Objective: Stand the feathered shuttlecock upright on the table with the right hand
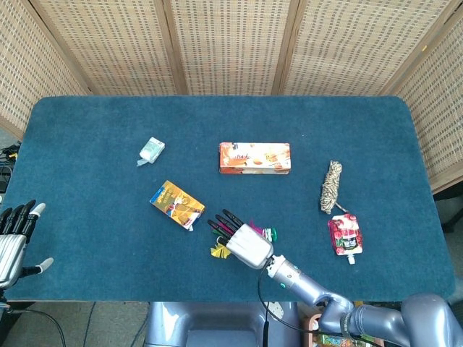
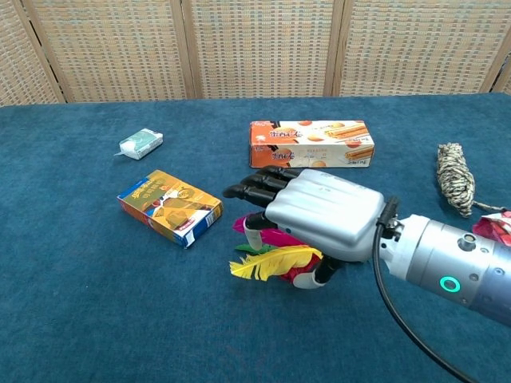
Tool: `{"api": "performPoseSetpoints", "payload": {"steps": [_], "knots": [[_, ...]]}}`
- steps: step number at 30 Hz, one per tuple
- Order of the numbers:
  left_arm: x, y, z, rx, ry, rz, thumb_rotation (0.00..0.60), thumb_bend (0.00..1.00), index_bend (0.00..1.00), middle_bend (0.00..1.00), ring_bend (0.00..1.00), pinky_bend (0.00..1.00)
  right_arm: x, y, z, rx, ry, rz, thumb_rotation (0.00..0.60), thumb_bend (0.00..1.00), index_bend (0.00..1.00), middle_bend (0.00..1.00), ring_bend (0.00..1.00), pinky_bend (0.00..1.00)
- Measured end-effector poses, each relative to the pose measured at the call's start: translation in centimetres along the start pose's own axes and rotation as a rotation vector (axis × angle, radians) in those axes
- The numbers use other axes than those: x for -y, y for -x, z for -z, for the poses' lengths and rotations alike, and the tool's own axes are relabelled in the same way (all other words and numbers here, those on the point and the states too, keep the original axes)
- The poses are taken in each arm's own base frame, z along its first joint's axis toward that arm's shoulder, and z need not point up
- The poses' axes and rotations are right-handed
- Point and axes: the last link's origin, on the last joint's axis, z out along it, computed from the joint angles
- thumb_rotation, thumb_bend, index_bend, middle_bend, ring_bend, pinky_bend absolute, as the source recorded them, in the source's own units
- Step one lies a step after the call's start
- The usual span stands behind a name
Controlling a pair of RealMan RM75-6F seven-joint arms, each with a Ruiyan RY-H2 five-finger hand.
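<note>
Near front table edge, my right hand (image 2: pixel 319 215) open over feathered shuttlecock (image 2: pixel 271 259), feathers sideways; my left hand (image 1: pixel 14 235) open, holding nothing.

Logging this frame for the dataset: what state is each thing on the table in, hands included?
Right hand: palm down over the shuttlecock, fingers still open.
Feathered shuttlecock: on its side under that hand, not upright.
Left hand: open, above the table's edge, holding nothing.
Orange box: lying flat.
Yellow box: lying flat.
Rope bundle: coiled, lying flat.
Small packet: lying flat.
Red pouch: lying flat.
</note>
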Motion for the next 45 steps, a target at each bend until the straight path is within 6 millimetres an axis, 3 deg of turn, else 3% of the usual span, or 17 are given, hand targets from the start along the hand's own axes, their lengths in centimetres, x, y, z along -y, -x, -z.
{"api": "performPoseSetpoints", "payload": {"steps": [7, 17, 34, 39, 45], "knots": [[0.0, -0.1, 0.0, 0.001, 0.002, 0.004, 0.600, 0.00, 0.00, 0.00, 0.00, 0.00, 0.0, 0.4, -0.4, -0.006, 0.012, -0.029, 0.600, 0.27, 0.47, 0.07, 0.00, 0.00], [0.0, -0.1, 0.1, -0.002, 0.004, 0.009, 0.600, 0.00, 0.00, 0.00, 0.00, 0.00, 0.1, 0.9, -0.8, -0.002, 0.018, -0.055, 0.600, 0.39, 0.50, 0.09, 0.00, 0.00], [0.1, -0.3, 0.0, 0.002, 0.005, 0.019, 0.600, 0.00, 0.00, 0.00, 0.00, 0.00, -0.1, 0.3, -1.5, -0.042, 0.057, -0.146, 0.600, 0.43, 0.61, 0.12, 0.00, 0.02], [0.2, -0.3, 0.0, 0.005, 0.003, 0.018, 0.600, 0.00, 0.00, 0.00, 0.00, 0.00, -1.1, -1.0, -1.9, -0.107, 0.114, -0.248, 0.600, 0.43, 0.62, 0.12, 0.00, 0.02], [0.1, -0.3, 0.0, 0.002, 0.004, 0.014, 0.600, 0.00, 0.00, 0.00, 0.00, 0.00, -3.7, -2.8, -1.2, -0.176, 0.198, -0.335, 0.600, 0.43, 0.62, 0.13, 0.00, 0.03]]}}
